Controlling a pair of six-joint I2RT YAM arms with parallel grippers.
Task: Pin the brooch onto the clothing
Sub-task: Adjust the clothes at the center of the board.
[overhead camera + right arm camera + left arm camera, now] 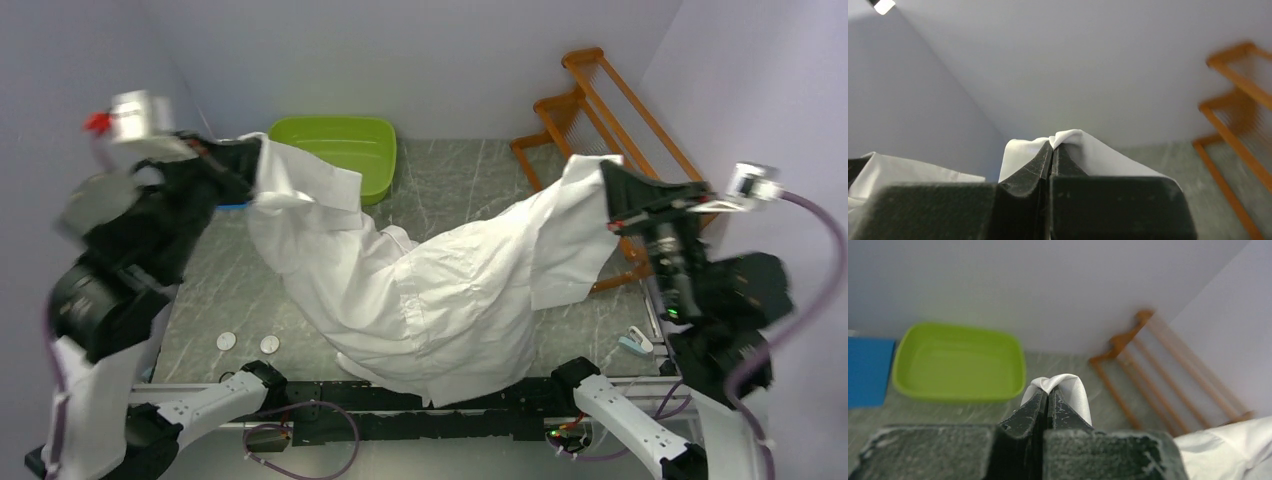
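1. The left tool (1048, 394) is shut tight on a fold of the white shirt (440, 290).
2. The right tool (1052, 149) is shut tight on another fold.
3. The shirt hangs stretched between them, raised above the table (460, 185), probably to spread it flat for pinning.
4. Its lower part droops over the table's near edge.

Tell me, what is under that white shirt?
Grey table shows around the shirt, held up by the left gripper and right gripper. Whatever lies beneath its draped middle is hidden.
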